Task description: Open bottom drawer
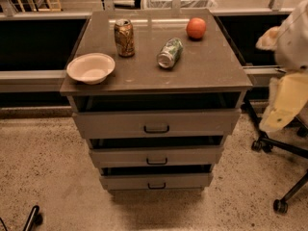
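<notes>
**Camera view: bottom drawer low on the cabinet, my gripper off to the right**

The bottom drawer is the lowest of three stacked grey-brown fronts, just above the speckled floor, under the middle drawer and the taller top drawer. Its front is shallow and flat, with a small dark pull handle at the centre. That handle is the only place to take hold, since the front offers no other lip I can see.

I judge the drawer stiff and rigid, and likely to slide straight out on runners. The pull should be level and square to the front, so that it does not bind. The handle is thin and low, so I expect a narrow grasp with little margin.

My gripper is the pale white and yellow shape at the right edge, beside a chair base and well apart from the drawers. It is spread, not pressed together.

A dark band lies above each front. I cannot say whether the bottom drawer is slightly ajar or only shadowed. Its inside and runners are hidden.

On the cabinet top are a bowl, an upright can, a can lying on its side and an orange. A jerk could set the last two rolling.
</notes>
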Available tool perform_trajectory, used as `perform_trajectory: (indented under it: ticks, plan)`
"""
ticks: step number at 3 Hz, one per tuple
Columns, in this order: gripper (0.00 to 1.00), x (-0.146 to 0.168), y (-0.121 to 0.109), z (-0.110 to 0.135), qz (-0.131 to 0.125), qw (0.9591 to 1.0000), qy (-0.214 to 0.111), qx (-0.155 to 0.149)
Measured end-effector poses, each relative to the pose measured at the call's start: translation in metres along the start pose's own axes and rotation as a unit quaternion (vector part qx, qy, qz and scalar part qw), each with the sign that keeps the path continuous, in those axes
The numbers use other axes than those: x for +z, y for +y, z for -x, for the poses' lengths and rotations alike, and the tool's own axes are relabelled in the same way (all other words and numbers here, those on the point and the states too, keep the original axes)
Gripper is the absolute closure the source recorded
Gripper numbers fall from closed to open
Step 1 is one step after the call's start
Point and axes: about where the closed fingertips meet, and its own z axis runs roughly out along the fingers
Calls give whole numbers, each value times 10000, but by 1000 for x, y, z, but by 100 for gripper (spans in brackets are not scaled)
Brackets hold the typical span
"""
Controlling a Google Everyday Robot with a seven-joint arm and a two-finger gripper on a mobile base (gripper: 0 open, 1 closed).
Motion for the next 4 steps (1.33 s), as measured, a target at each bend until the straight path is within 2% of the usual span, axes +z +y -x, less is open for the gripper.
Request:
perform_trajectory:
  ticks: [1, 2, 3, 4]
  plan:
    - [0, 86, 30, -18, 557, 9963, -654, -57]
    - [0, 181, 81, -22, 1078, 9796, -1688, 134]
    - [0, 209, 87, -23, 1046, 9749, -1946, 277]
    - [0, 216, 88, -14, 1245, 9725, -1970, -20]
